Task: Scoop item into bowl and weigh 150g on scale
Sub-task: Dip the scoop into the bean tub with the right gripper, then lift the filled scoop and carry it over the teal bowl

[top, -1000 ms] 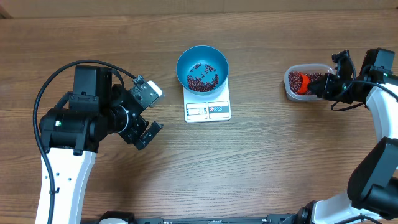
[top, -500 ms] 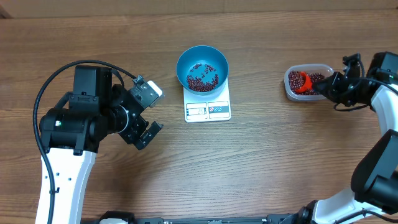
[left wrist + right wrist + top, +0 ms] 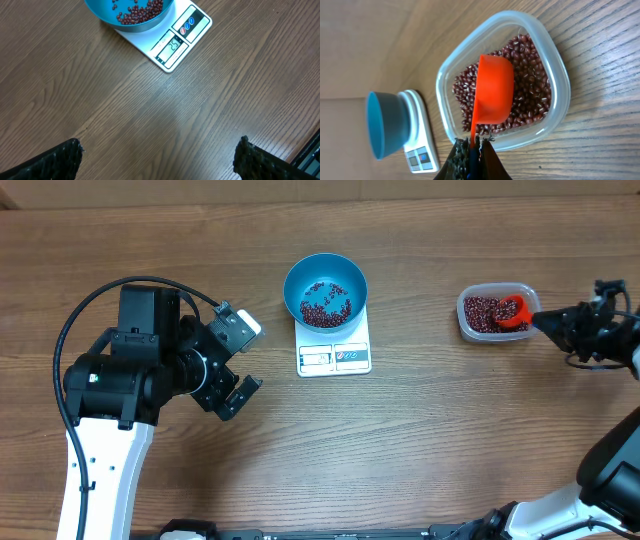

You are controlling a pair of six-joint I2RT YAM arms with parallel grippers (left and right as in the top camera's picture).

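Observation:
The blue bowl (image 3: 325, 290) stands on the white scale (image 3: 336, 352) at the table's middle, with a thin layer of dark red beans (image 3: 326, 306) inside. More beans (image 3: 532, 97) fill a clear tub (image 3: 470, 328) at the right. My right gripper (image 3: 545, 323) is shut on the handle of a red-orange scoop (image 3: 495, 90), whose cup lies on the beans at the tub's right end. In the right wrist view the gripper (image 3: 474, 142) sits just outside the tub's rim (image 3: 559, 70). My left gripper (image 3: 240, 360) is open and empty, left of the scale (image 3: 175, 45) and bowl (image 3: 130, 12).
Bare wooden table surrounds the scale and tub. The left arm's black and white body (image 3: 120, 380) takes up the left side. The right arm (image 3: 610, 340) reaches in from the right edge. In the left wrist view the wide-apart fingertips (image 3: 60, 160) show above wood.
The right gripper has drawn back to the right, dragging the scoop from the tub's left end to its right end. The left arm has not moved.

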